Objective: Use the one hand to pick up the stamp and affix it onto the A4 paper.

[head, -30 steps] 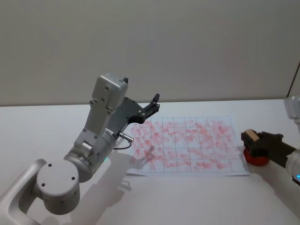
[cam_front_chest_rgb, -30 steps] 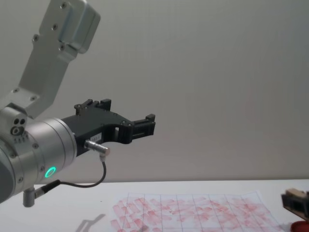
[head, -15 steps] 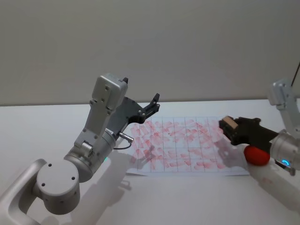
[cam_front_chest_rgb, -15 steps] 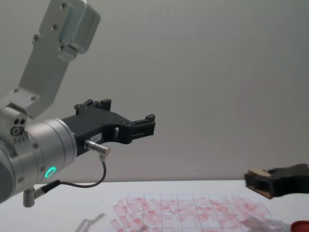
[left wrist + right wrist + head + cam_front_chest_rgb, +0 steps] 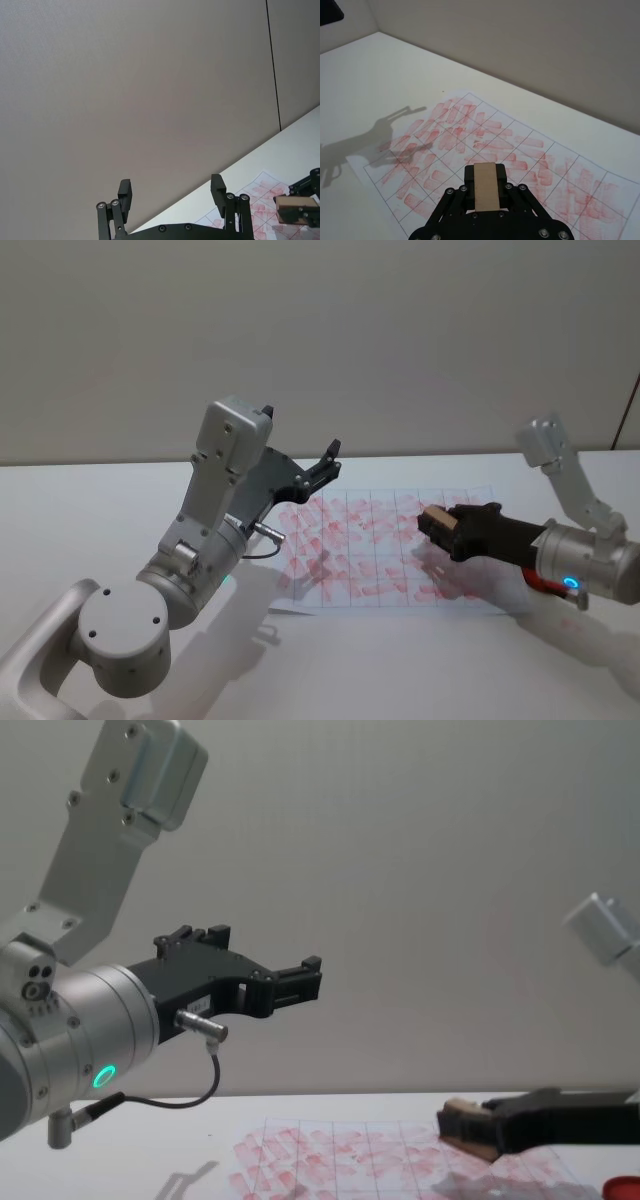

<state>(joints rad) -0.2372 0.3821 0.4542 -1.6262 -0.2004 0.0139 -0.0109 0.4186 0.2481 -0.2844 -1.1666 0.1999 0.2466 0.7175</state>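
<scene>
Over the table (image 5: 100, 500), your right claw (image 5: 443, 528), pinching the stamp (image 5: 435, 517), has swung left from the red pad (image 5: 622, 1187) to above the A4 paper (image 5: 350, 545), ready to press; left claw (image 5: 170, 192) idles spread.

White table (image 5: 90, 510): A4 paper (image 5: 370, 540) lying flat, mid-right; red disc (image 5: 623, 1187) near paper's right edge.

No readable text or numbers, red prints (image 5: 490, 144) on the A4 paper (image 5: 560, 165) illegible
</scene>
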